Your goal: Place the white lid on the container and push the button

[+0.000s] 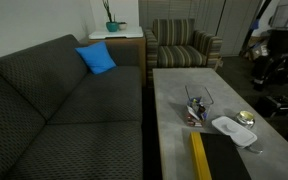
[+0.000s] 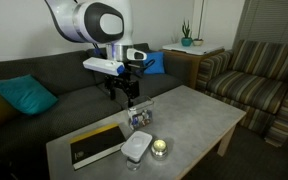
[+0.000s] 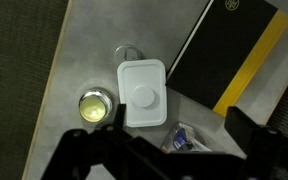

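A: On the lid [image 3: 142,93], smooth white plastic, rather matt. Same opinion?

B: Yes. Clear glossy plastic for the container [image 2: 141,119], with thin dark parts at the rim.

A: For the table [image 3: 104,40], a grey finish like concrete, matt, lightly mottled.

B: Agreed. Dark woven cloth on the sofa [image 1: 44,100], with a rough small pattern. Smooth blue cloth on the cushion [image 1: 97,58].

A: Striped cloth on the armchair [image 1: 184,45]. On the book [image 3: 229,50], a black cover with a yellow band, smooth, slightly shiny.

B: Shiny yellowish inside for the small round tin [image 3: 96,105]; metal or glass, hard to tell. Glossy white shell on the arm [image 2: 89,22].
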Robot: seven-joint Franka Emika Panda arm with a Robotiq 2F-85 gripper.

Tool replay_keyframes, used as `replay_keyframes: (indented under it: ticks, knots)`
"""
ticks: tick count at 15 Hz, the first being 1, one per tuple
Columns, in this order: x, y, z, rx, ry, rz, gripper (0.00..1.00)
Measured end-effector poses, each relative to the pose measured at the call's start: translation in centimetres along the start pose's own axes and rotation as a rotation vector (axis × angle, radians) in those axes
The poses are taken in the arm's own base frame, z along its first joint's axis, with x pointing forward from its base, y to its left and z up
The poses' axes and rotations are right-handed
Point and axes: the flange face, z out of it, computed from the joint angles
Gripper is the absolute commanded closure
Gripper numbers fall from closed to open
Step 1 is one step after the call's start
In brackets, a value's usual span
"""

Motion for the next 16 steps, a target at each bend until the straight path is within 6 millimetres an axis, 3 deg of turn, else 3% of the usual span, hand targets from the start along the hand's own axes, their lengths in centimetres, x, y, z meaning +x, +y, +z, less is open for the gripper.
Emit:
replay_keyframes:
  ticks: [4,16]
  knots:
    - [1.8,0.2,3.3,0.006,-0.034,0.003,0.0]
    - [2.4,0.1,3.2,0.001,-0.002,-0.007,0.0]
